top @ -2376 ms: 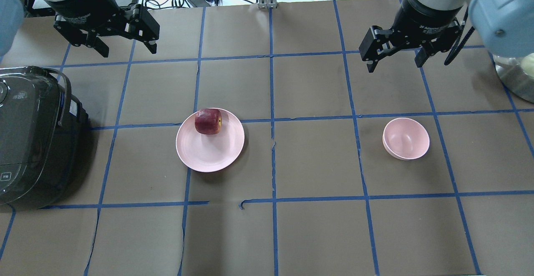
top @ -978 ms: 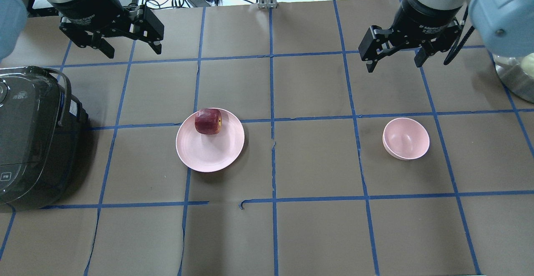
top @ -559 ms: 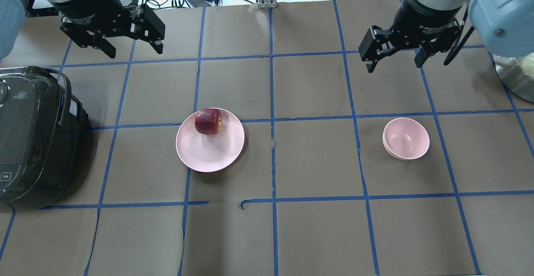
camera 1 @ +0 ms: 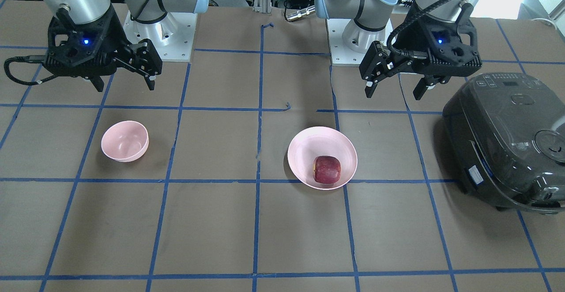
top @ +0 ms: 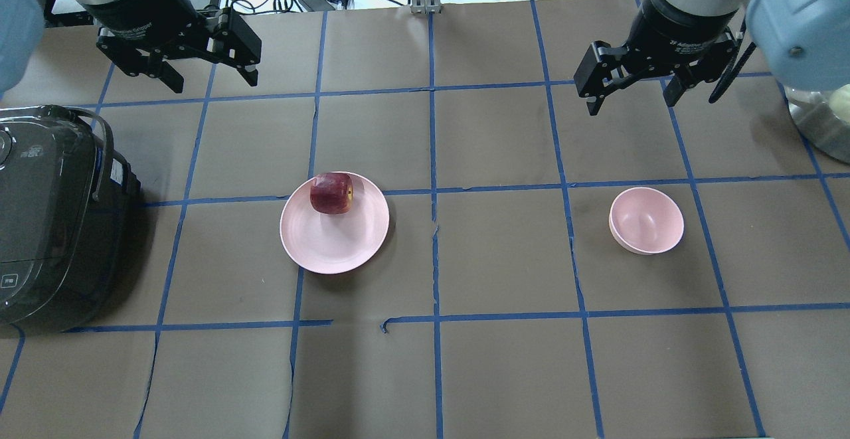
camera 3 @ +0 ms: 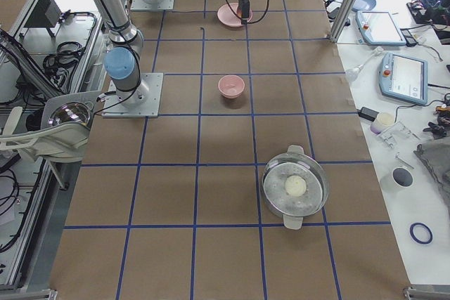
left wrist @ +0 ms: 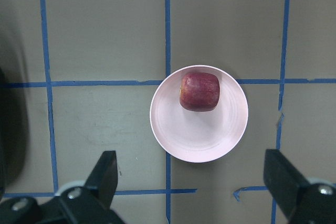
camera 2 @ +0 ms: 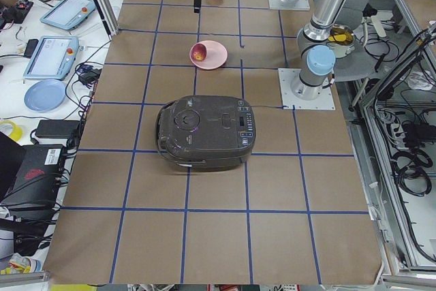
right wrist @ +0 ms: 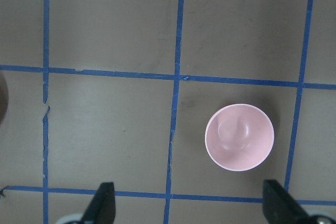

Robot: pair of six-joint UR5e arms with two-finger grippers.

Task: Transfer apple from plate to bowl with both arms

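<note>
The dark red apple (top: 331, 193) lies on the far part of the wide pink plate (top: 332, 240), left of the table's middle; the pair also shows in the front view, apple (camera 1: 327, 169) on plate (camera 1: 318, 144), and in the left wrist view, apple (left wrist: 199, 91) on plate (left wrist: 199, 135). The small pink bowl (top: 646, 220) stands empty on the right, and shows in the right wrist view (right wrist: 239, 137). My left gripper (top: 214, 84) is open and empty, high above the table, back-left of the plate. My right gripper (top: 631, 105) is open and empty, high behind the bowl.
A dark grey rice cooker (top: 53, 220) stands at the left edge, left of the plate. A metal pot (top: 820, 120) with a pale round thing inside stands at the right edge. Blue tape lines grid the brown table cover.
The left gripper has shifted slightly right. The right gripper has not moved. Both stay open. Apple, plate and bowl have not moved.
</note>
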